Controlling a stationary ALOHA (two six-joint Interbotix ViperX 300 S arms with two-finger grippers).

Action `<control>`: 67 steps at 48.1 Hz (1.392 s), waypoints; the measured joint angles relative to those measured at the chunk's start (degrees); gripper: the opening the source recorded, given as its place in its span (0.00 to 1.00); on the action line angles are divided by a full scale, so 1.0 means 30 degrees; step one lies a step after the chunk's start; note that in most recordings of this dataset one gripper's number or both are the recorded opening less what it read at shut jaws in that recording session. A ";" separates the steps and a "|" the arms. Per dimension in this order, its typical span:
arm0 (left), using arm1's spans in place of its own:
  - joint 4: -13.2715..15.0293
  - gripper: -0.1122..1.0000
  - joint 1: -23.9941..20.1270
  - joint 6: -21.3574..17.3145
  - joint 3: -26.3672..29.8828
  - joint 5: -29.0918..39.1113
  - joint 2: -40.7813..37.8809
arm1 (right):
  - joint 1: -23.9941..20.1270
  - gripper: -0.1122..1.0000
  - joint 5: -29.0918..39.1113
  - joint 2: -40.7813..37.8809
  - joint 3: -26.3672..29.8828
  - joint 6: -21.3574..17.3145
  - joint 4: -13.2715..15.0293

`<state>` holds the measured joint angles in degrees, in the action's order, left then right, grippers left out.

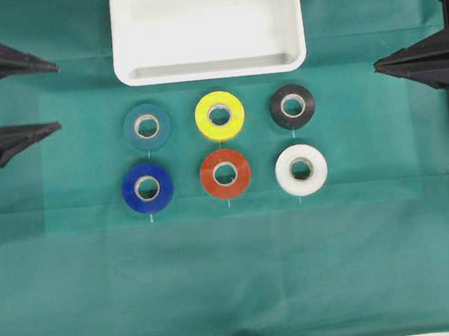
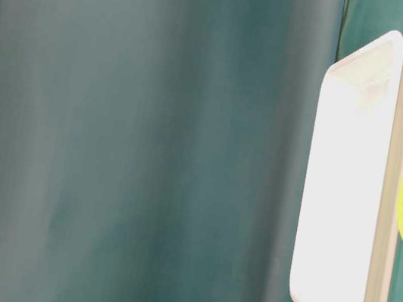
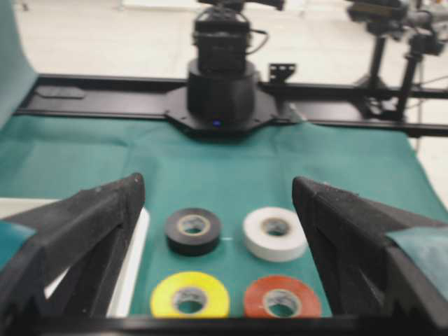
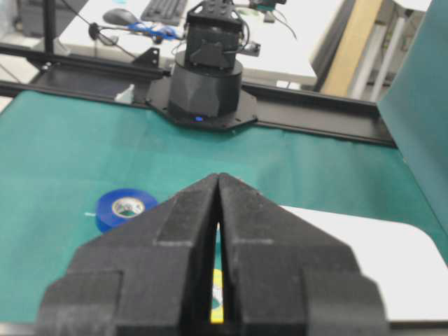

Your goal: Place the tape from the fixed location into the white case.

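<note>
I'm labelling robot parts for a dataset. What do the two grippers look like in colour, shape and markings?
The left gripper has matte black, long tapering fingers with a rough, grainy inner face and strips of teal tape wrapped near their bases. The right gripper is the same black wedge shape, its fingers equally grainy; no tape shows on it. No cables are visible on either gripper.

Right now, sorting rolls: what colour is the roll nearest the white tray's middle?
Bright yellow tape roll; overhead view shows it best.

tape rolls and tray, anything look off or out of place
Nothing stands out. Six rolls lie flat in two even rows, the yellow tape in the middle of the row nearest the white case, which sits square and holds nothing.
</note>
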<state>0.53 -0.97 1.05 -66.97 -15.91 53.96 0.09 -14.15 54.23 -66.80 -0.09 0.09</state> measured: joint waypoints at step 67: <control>-0.0029 0.99 -0.1523 -0.0352 0.9404 -0.1172 -1.3506 | 0.0000 0.10 0.0176 -0.0029 0.0088 0.0000 0.0000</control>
<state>0.44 -5.54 0.00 -38.76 -19.42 13.45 0.09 -13.62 54.14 -66.53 -0.09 0.09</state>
